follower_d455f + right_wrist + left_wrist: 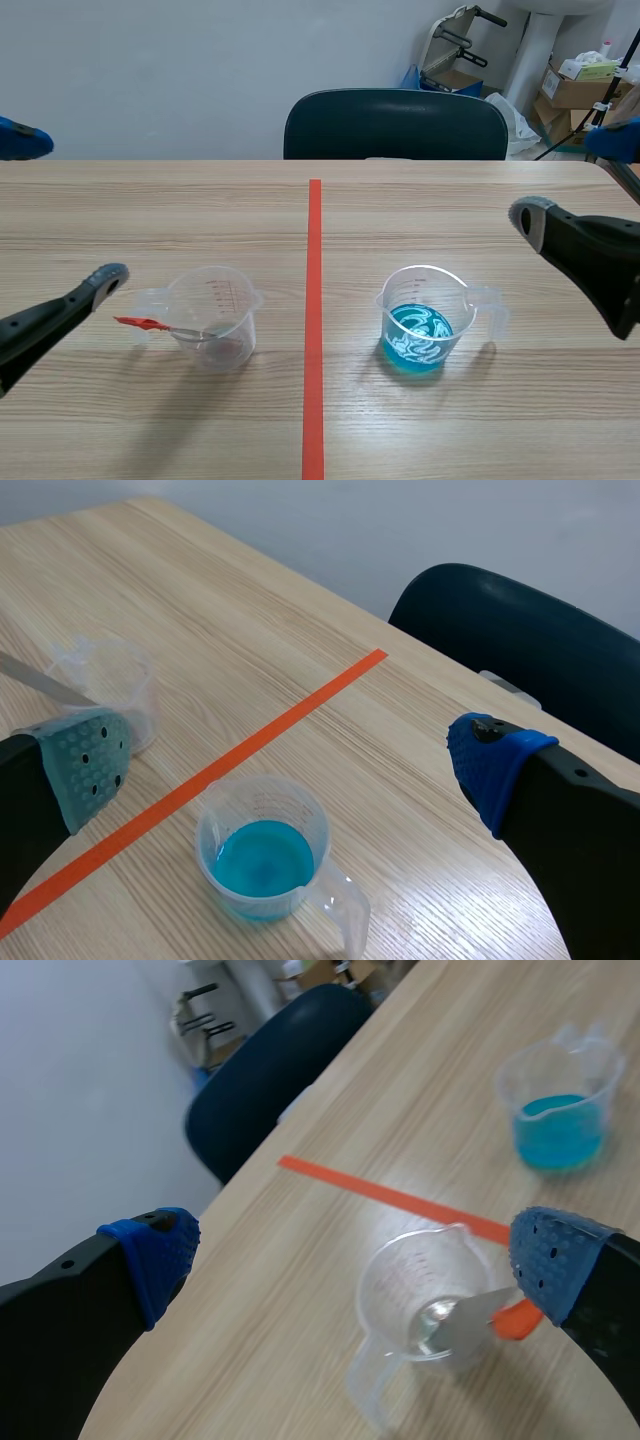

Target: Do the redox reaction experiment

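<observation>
Left of the red tape line stands a clear measuring cup [215, 315] [430, 1305] [105, 680]. In it leans a metal spatula [185, 331] [465, 1320] with an orange-red handle [140, 323] that sticks out over the rim. Right of the line stands a second clear cup holding blue liquid [425, 322] [560, 1100] [265, 860]. My left gripper [70, 205] [350, 1260] hangs open above and to the left of the spatula cup, holding nothing. My right gripper [568, 176] [290, 765] is open and empty, raised to the right of the blue cup.
A dark chair [395, 125] [520, 630] stands at the table's far edge [320, 162]. Cardboard boxes [575, 90] and a folded cart [455, 45] sit on the floor behind at the right. The handle of each cup points outward, toward its own arm.
</observation>
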Available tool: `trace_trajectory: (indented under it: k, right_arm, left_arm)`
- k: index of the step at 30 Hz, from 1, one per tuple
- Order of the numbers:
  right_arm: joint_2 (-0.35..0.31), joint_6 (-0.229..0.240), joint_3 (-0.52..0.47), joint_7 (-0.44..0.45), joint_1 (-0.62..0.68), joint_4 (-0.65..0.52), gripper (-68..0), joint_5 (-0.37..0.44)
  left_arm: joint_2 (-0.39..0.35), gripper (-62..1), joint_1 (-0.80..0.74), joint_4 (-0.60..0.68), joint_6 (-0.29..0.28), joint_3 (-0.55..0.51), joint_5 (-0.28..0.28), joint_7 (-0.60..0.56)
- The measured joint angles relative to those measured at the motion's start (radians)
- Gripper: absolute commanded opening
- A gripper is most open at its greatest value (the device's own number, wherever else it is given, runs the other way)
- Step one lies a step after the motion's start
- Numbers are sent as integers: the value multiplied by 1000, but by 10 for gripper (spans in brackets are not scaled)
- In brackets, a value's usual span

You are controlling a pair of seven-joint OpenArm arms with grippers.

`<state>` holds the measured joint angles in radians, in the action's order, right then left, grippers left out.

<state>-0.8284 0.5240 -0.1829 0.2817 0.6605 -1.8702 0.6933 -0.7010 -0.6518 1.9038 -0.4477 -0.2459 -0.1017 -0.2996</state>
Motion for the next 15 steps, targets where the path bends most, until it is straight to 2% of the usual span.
trace_trajectory:
  k: [3,8,15]
  right_arm:
    - [0,0,-64,-3,72,-46,4,11]
    - [0,0,-106,-3,154,-87,4,10]
    - [0,3,-105,-26,171,-87,4,7]
  left_arm:
    - [0,14,29,0,-26,34,0,0]
    - [12,14,85,0,-24,85,0,5]
    - [121,14,135,0,-17,159,0,94]
